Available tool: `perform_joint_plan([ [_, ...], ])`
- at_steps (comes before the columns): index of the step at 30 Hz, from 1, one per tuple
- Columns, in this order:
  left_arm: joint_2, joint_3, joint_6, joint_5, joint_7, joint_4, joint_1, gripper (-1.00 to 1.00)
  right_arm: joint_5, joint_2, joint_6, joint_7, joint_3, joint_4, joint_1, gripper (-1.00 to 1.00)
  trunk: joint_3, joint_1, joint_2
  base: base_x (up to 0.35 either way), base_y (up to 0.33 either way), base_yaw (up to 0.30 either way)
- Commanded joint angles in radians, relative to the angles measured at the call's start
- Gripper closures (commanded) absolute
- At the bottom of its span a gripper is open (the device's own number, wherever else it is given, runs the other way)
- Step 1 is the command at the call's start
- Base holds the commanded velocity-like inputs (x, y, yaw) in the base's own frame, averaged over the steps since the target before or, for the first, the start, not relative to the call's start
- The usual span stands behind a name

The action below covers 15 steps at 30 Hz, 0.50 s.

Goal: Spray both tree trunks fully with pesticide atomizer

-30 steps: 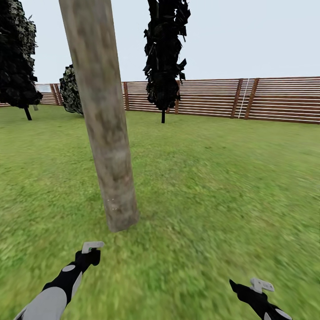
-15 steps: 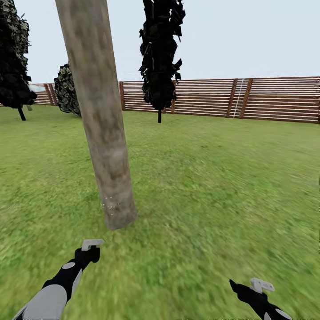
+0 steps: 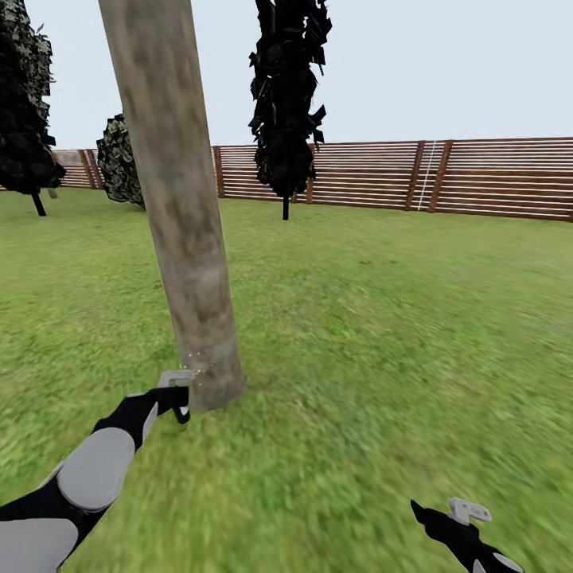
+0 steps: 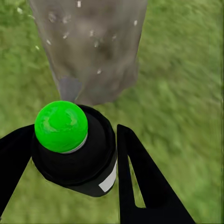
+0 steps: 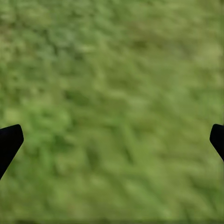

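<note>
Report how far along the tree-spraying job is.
Done: the small black atomizer with a green top sits between the left gripper's fingers. In hand: it points at the base of the mottled grey-brown trunk, which carries pale specks. Left: full coverage here, then another tree. The right gripper is open over grass.

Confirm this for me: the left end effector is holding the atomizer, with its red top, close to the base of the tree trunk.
Not quite: the top is green, not red, as the left wrist view shows. The rest holds: the left end effector grips the atomizer close to the base of the tree trunk.
</note>
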Motion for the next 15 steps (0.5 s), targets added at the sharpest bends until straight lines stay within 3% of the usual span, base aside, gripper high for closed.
perform_joint_plan([
  [1,0.0,0.0,0.005,-0.004,-0.007,0.0,-0.02,1.0,0.0,0.0,0.0,0.0,0.0,0.0,0.0,-1.0,0.0,0.0,0.0,0.0,0.0,0.0],
  [3,0.0,0.0,0.015,-0.004,-0.013,0.0,-0.047,1.0,0.0,0.0,0.0,0.0,0.0,0.0,0.0,-1.0,0.0,0.0,0.0,0.0,0.0,0.0],
  [6,0.0,-0.001,0.093,-0.005,-0.017,-0.017,-0.092,1.0,0.0,0.0,0.0,0.0,0.0,0.0,0.0,-1.0,0.0,0.0,0.0,0.0,0.0,0.0],
  [11,-0.002,-0.019,0.149,-0.005,-0.061,-0.106,-0.113,1.0,0.0,0.0,0.0,0.0,0.0,0.0,0.0,-1.0,0.0,0.0,0.0,-0.02,0.0,0.0],
  [13,-0.002,-0.055,0.156,-0.005,-0.086,-0.134,-0.115,1.0,0.0,0.0,0.0,0.0,0.0,0.0,0.0,-1.0,0.0,0.0,0.0,-0.225,0.0,0.0],
  [15,-0.003,-0.114,0.193,-0.004,-0.095,-0.158,-0.116,1.0,0.0,0.0,0.0,0.0,0.0,0.0,0.0,-1.0,0.0,0.0,0.0,-0.271,0.0,0.0],
])
